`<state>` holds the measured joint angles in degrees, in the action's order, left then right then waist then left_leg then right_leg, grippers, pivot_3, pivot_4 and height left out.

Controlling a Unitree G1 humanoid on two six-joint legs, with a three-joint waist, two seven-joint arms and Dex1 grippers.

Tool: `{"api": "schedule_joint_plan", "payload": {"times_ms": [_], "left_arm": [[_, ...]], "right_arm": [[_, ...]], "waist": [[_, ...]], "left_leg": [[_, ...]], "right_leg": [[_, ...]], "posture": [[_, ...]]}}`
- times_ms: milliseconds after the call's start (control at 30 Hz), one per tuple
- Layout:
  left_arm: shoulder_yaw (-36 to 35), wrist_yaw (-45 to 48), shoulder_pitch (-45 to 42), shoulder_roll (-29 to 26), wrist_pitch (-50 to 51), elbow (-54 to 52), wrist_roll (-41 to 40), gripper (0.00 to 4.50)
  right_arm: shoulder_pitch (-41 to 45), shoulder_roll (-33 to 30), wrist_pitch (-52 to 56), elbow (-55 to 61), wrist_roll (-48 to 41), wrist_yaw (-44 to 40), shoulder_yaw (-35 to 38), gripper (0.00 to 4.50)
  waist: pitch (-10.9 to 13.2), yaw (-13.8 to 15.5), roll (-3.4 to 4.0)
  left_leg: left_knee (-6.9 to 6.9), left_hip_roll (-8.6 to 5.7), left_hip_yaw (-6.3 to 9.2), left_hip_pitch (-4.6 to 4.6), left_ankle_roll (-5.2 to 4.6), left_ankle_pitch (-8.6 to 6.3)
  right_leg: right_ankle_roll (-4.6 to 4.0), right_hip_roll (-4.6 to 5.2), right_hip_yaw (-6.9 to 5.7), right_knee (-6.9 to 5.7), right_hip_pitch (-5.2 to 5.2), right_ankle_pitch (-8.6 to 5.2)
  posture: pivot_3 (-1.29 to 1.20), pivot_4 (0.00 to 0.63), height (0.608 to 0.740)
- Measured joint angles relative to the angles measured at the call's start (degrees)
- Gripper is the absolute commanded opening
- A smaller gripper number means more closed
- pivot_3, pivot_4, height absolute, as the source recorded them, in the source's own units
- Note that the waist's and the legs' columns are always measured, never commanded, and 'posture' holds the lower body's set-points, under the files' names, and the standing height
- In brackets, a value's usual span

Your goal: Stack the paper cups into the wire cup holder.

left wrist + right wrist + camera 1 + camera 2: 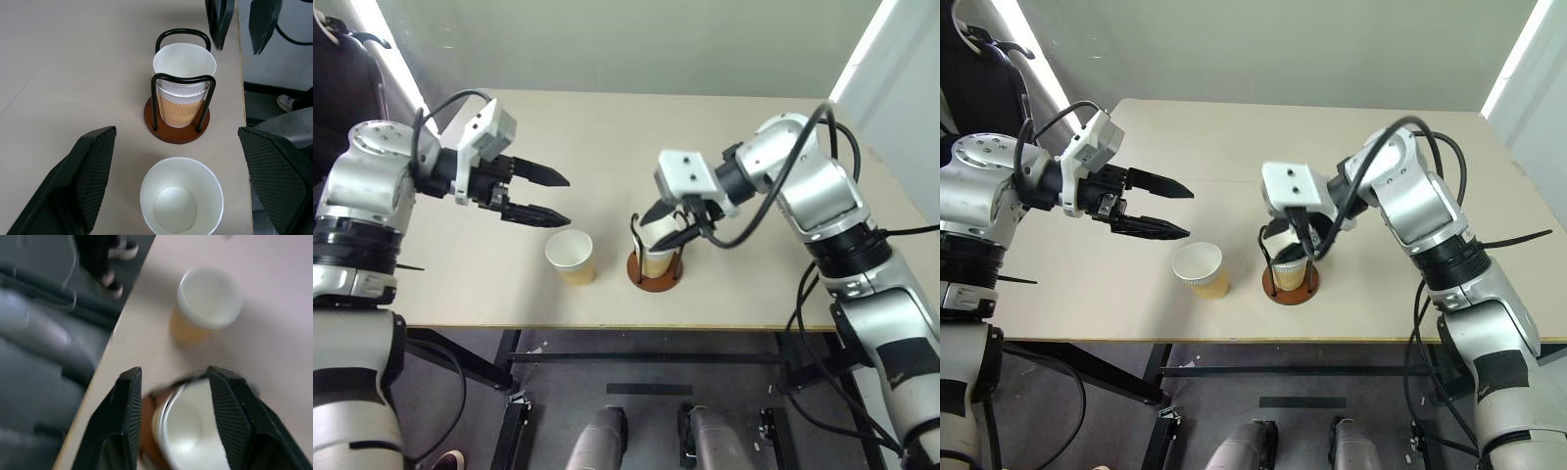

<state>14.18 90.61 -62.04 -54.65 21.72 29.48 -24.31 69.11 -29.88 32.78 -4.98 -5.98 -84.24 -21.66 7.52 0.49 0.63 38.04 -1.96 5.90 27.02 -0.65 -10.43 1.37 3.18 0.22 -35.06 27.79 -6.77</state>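
Observation:
The wire cup holder [177,134] stands near the table's front edge, its black loops rising from a reddish-brown disc. Inside it sit two nested paper cups [183,73], the upper one's white rim about level with the tops of the loops. A third paper cup [571,257] stands upright on the table just left of the holder. My right gripper [671,223] hovers right over the holder, its fingers [129,421] open and spread to either side of the top cup's rim. Up and to the left of the loose cup, my left gripper [568,201] hangs wide open and empty.
The beige table [607,137] stretches back behind the cups. Its front edge [607,326] runs close to the holder and the loose cup. A black frame and dark floor lie below that edge.

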Motion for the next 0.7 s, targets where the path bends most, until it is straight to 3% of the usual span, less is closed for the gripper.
{"api": "schedule_joint_plan", "payload": {"times_ms": [133, 367, 700], "left_arm": [[-0.89, -0.16, -0.72, 0.16, -1.25, -0.01, 3.05, 4.30], [0.48, 0.00, -1.49, -4.19, -13.83, -3.12, 13.29, 4.30], [2.64, 0.07, 7.24, -6.71, -14.07, -17.10, 13.40, 4.30]], "right_arm": [[1.14, -1.48, 5.39, 1.64, -3.08, 3.32, 5.22, 1.92], [1.13, -10.52, 13.96, 6.39, -9.85, 2.56, 10.30, 1.92], [-0.22, -18.38, 12.18, 8.53, -15.66, -2.19, 11.96, 1.92]], "waist": [[-0.01, 0.21, -0.01], [0.00, 0.01, -0.01], [0.00, -0.14, -0.01]], "left_leg": [[0.01, -0.03, 0.01, 0.01, 0.05, -0.05], [-0.10, 0.01, 0.02, -0.02, 0.08, -0.10], [-0.06, 0.04, 0.02, -0.05, 0.06, -0.07]], "right_leg": [[-0.13, 0.01, 0.00, 0.05, -0.02, -0.04], [-0.15, -0.03, 0.01, 0.05, 0.02, -0.13], [-0.14, -0.05, 0.01, -0.06, 0.02, -0.13]], "posture": [[0.00, 0.150, 0.740], [0.00, 0.150, 0.740], [0.00, 0.150, 0.740]]}}
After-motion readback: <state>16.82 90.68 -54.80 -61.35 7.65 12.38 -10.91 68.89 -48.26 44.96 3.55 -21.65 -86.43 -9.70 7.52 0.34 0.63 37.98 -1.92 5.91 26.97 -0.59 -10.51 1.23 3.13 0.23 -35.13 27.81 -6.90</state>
